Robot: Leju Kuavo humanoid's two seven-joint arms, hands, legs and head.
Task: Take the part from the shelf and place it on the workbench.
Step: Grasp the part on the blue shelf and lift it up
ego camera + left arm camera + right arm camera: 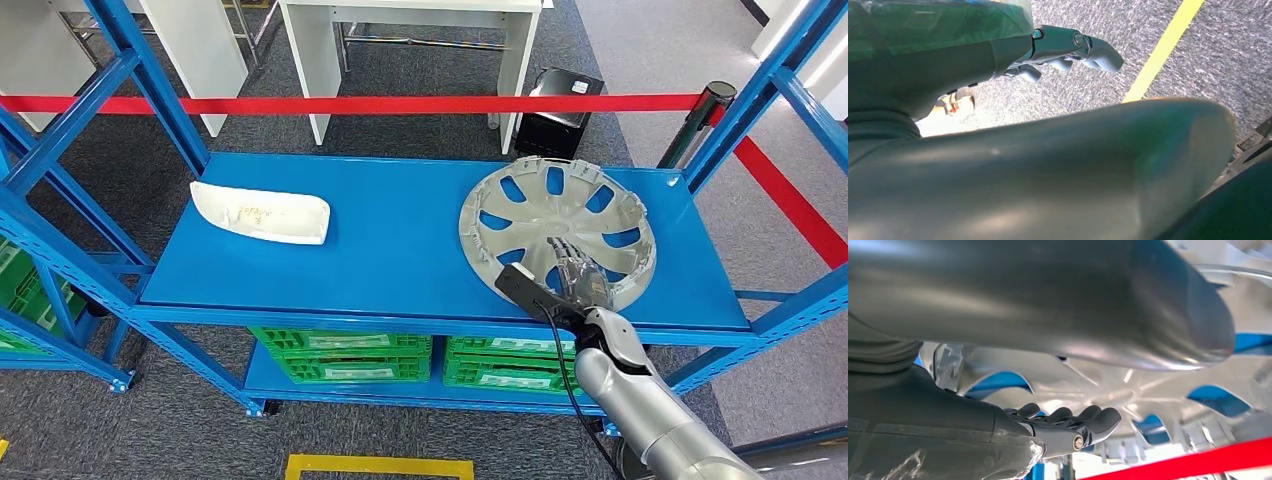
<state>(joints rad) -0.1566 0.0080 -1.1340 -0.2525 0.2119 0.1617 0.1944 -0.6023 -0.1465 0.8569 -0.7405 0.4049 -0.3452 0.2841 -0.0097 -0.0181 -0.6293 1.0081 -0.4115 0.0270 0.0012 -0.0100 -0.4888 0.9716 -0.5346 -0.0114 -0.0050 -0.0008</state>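
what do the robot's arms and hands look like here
The right arm is a smooth silver tube with a black cable running along it and a black box at the wrist. The right hand has dark grey fingers. The left hand is grey, with rounded fingertips and a small teal-ringed screw.

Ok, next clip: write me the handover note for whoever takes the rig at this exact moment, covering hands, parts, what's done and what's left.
Right hand: stretched over the silver wheel cover, fingers extended at its centre; I cannot tell whether they touch, and nothing is gripped.
Left hand: hanging over the carpet near a yellow floor line, holding nothing.
Parts: the wheel cover lies flat on the right of the blue shelf; a white part lies on the left.
Done: reach only.
Left: grasp, lift, carry to the workbench and set down.
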